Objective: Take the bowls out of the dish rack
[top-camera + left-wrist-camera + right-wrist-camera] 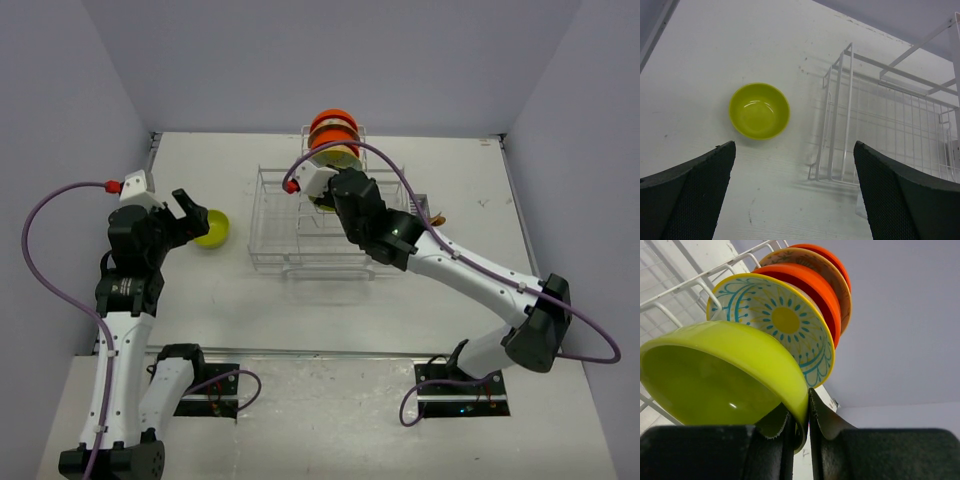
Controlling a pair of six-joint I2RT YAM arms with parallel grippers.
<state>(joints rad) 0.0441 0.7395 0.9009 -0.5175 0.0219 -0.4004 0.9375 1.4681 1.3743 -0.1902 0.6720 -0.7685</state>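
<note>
The white wire dish rack [268, 215] stands at the table's middle back. Upright in its taller slotted section are several bowls: orange-red ones [812, 287], a cream one with a flower pattern [782, 320] and, nearest, a lime-green bowl [725, 372]. My right gripper [801, 415] reaches into the rack [322, 195] and is shut on that lime-green bowl's rim, one finger inside and one outside. Another lime-green bowl [759, 110] sits upright on the table left of the rack [880, 125]. Well above it, my left gripper [794, 150] hovers open and holds nothing.
Grey walls close in the white table on three sides. The rack's low basket part [300, 245] lies between my two arms. A small dark and tan object [436, 214] sits by the rack's right side, behind my right arm.
</note>
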